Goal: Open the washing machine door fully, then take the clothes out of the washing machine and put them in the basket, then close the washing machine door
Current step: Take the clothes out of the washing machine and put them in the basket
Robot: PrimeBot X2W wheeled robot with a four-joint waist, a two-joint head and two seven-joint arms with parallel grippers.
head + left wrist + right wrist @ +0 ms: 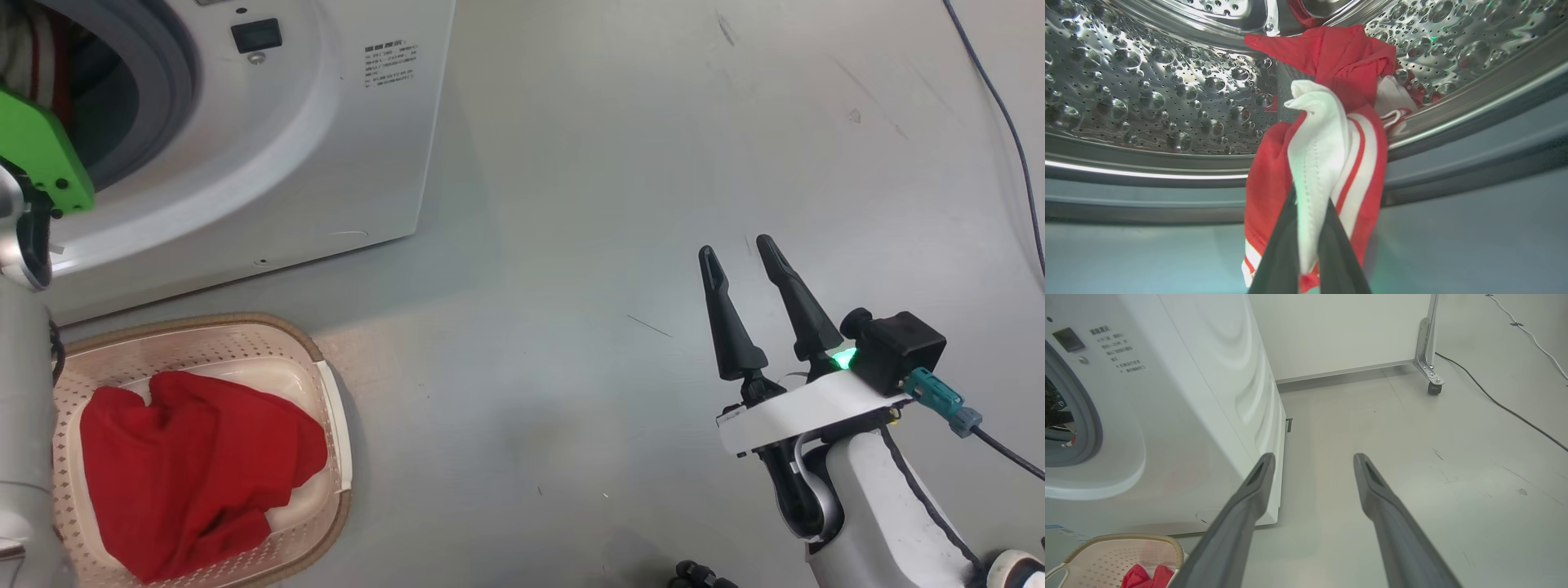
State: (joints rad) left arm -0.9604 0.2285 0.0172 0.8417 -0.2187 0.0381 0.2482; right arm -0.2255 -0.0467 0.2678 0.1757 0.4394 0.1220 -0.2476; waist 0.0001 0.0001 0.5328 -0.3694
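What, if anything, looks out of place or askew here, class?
Nothing damaged or spilled. A red-and-white garment stretches across the drum's lip, pinched in the left claw; a red garment lies crumpled in the basket.

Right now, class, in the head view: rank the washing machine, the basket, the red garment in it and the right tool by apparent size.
1. washing machine
2. basket
3. red garment
4. right tool; it is nearer the camera, so this rank is by look alone.

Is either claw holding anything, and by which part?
The left claw is shut on a red-and-white garment inside the washing machine, pinching a white fold. The right claw is open, holding nothing.
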